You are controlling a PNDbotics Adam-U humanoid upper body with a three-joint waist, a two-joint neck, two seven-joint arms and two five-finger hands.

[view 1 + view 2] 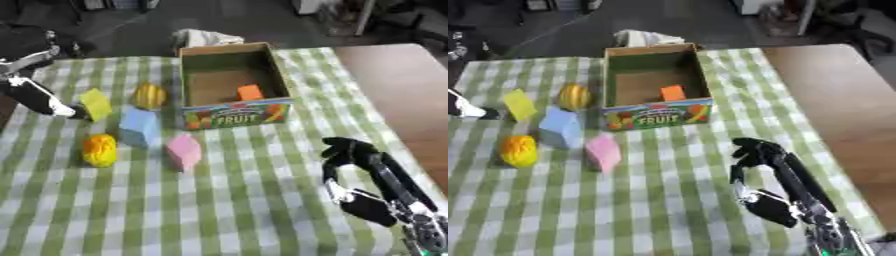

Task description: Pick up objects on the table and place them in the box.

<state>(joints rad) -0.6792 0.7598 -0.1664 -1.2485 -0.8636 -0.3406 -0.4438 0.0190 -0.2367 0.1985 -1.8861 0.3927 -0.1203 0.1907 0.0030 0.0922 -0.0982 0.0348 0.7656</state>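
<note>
Open-topped cardboard box [229,82] printed "FRUIT" on its front wall, standing upright toward the far side of a table [262,210] under green-and-white checked cloth, with an orange block [250,92] already lying on its floor near the right wall. Grouped to the box's left on the cloth: a yellow striped rounded fruit [150,95] just beside the box, a pale blue block [139,126] in front of that, a pink block [184,150] nearer still and close to the box's front left corner, an orange-yellow rounded fruit [100,149] left of the blue block, and a yellow-green flat block [96,104] tilted on edge farthest left. At the far left, left robot hand [61,111] reaching in with its black-and-white forearm, tip in the air well above the yellow-green block; impossible to tell whether its fingers are spread or pinching. At lower right, right robot hand [752,152] hanging over bare cloth well apart from every object, black fingers curled downward and holding nothing. Behind the box, a crumpled white item [203,37] at the table's far edge; to the right, bare brown tabletop [402,85] beyond the cloth.
</note>
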